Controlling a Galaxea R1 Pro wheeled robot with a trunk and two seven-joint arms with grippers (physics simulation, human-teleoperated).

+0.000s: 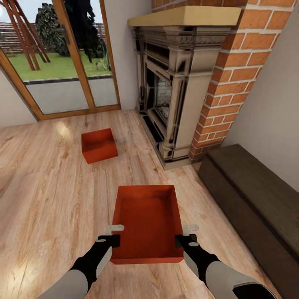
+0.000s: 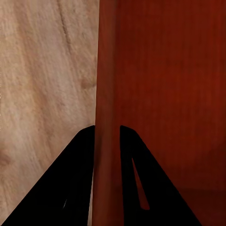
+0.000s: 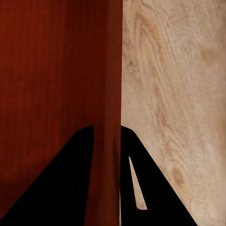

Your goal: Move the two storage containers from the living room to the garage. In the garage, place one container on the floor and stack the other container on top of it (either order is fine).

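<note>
The near bin (image 1: 147, 224) is gripped on both long sides, low over the plank flooring (image 1: 50, 199) of the living room. The left pincer (image 1: 115, 233) is closed on the bin's left wall; in the left wrist view that thin wall (image 2: 107, 94) is seen running up between the 2 fingers (image 2: 66, 188), 1 outside and 1 inside the bin. The right pincer (image 1: 185, 233) is closed the same way on the right wall (image 3: 113, 94), pinched between its fingers (image 3: 70, 183). Both grips sit toward the bin's near end, so most of the bin reaches out beyond them. Its long axis runs near to far, straight ahead of the robot and centred between the arms.

The 2nd bin (image 1: 99, 145) rests on the flooring further off and to the left, well apart from the 1st, closer to the fireplace than to the glass doors. A dark chest (image 1: 253, 199) lies along the right wall. The left arm is judged the nearer one to that far bin, though both are occupied now. The carried bin would need to go to the garage first.
</note>
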